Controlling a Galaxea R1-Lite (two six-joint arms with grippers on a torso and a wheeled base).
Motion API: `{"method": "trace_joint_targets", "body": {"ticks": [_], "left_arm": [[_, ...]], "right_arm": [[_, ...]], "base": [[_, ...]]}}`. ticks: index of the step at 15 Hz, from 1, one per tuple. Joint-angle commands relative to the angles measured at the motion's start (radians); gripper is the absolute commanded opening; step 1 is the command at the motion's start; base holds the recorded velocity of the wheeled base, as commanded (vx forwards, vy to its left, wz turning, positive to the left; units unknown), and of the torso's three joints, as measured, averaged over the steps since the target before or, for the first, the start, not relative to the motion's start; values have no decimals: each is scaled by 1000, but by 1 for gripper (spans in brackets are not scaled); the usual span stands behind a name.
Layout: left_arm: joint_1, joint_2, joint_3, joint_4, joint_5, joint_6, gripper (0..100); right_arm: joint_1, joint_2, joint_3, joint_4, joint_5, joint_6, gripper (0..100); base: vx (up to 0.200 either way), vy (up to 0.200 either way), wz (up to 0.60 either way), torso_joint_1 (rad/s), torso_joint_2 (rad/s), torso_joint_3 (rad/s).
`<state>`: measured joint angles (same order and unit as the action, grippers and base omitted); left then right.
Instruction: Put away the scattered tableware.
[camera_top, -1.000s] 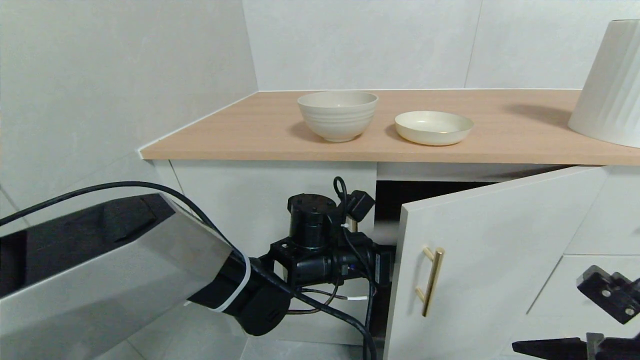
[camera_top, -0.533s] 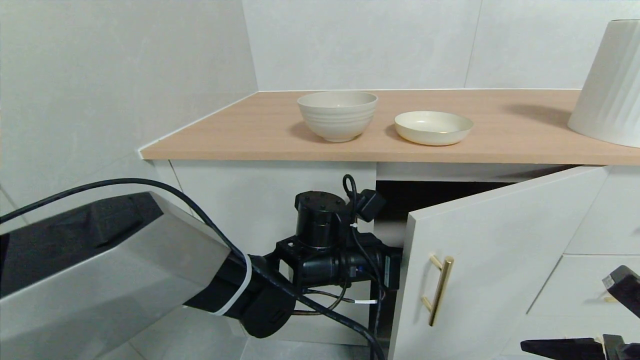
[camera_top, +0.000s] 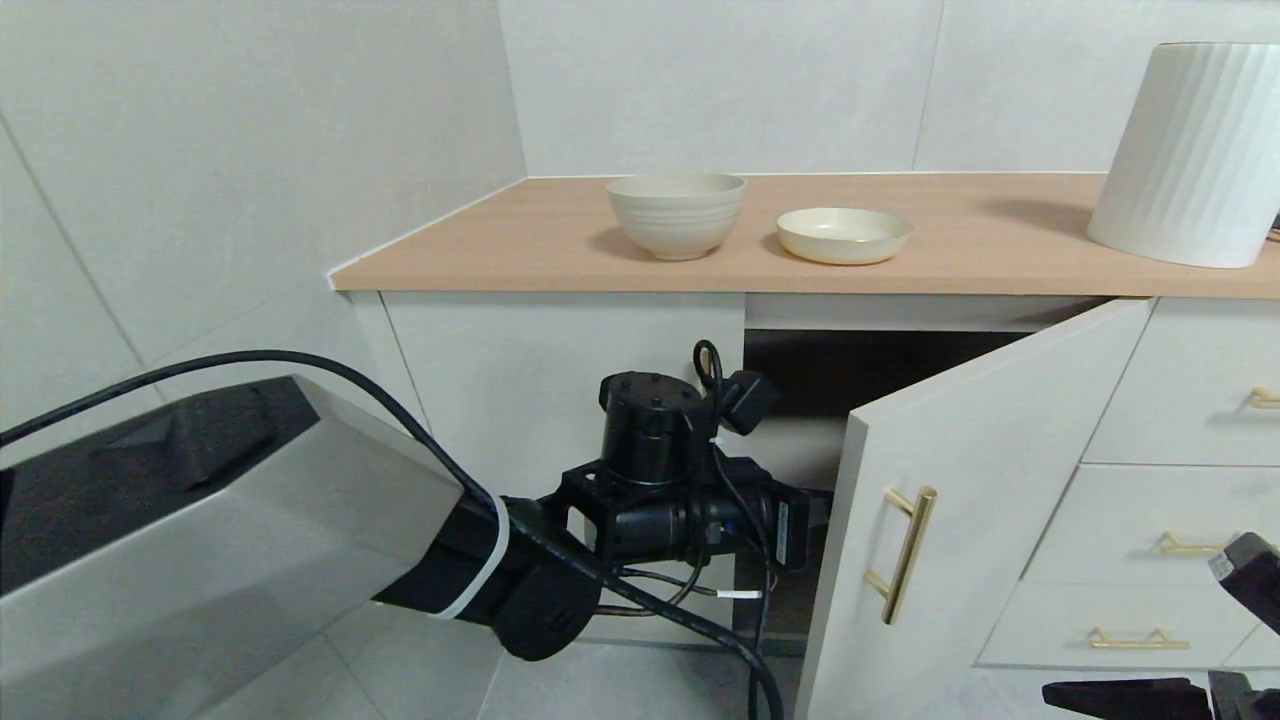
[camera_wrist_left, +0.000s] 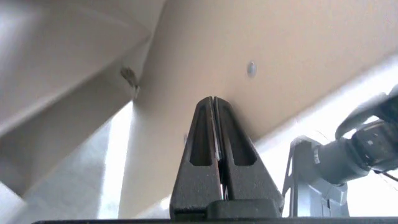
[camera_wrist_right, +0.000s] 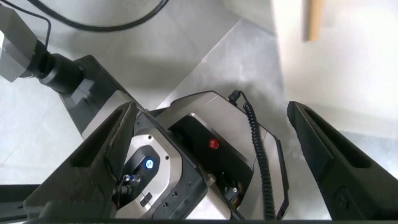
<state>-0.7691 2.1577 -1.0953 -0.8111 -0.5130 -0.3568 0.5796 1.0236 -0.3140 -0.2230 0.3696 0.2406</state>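
Note:
A cream ribbed bowl and a shallow cream plate stand side by side on the wooden counter. Below them a white cabinet door with a gold handle stands partly open. My left arm's wrist reaches to the door's free edge, low under the counter. The left gripper is shut, its tips against the door's inner face with nothing between the fingers. My right gripper hangs low at the right, open and empty, with the floor beneath it.
A tall white ribbed container stands on the counter at the right. Drawers with gold handles lie right of the open door. A tiled wall closes off the left side. The cabinet's inside is dark.
The head camera has shifted, so the counter looks farther off and drawers now show. The door has swung wider open, and my left wrist has followed its edge to the right.

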Motion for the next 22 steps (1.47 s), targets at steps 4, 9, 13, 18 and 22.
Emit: {"method": "trace_joint_targets", "body": {"ticks": [4, 9, 13, 18, 22], "left_arm": [[-2, 24, -46, 18, -1, -1, 0], [-1, 47, -118, 56, 5, -1, 0], [-2, 94, -227, 93, 8, -47, 0], [-21, 85, -218, 87, 73, -53, 0], [-162, -10, -135, 90, 76, -48, 0]], "right_arm": [[0, 3, 1, -1, 0, 0, 100], [0, 4, 3, -1, 0, 0, 100], [0, 3, 4, -1, 0, -1, 100], [16, -4, 3, -1, 2, 0, 100], [140, -100, 39, 4, 57, 0, 100]], "base": [[0, 0, 0, 0, 0, 0], [-120, 0, 0, 4, 1, 3], [0, 0, 0, 0, 0, 0], [0, 0, 0, 0, 0, 0], [0, 0, 0, 0, 0, 0]]}}
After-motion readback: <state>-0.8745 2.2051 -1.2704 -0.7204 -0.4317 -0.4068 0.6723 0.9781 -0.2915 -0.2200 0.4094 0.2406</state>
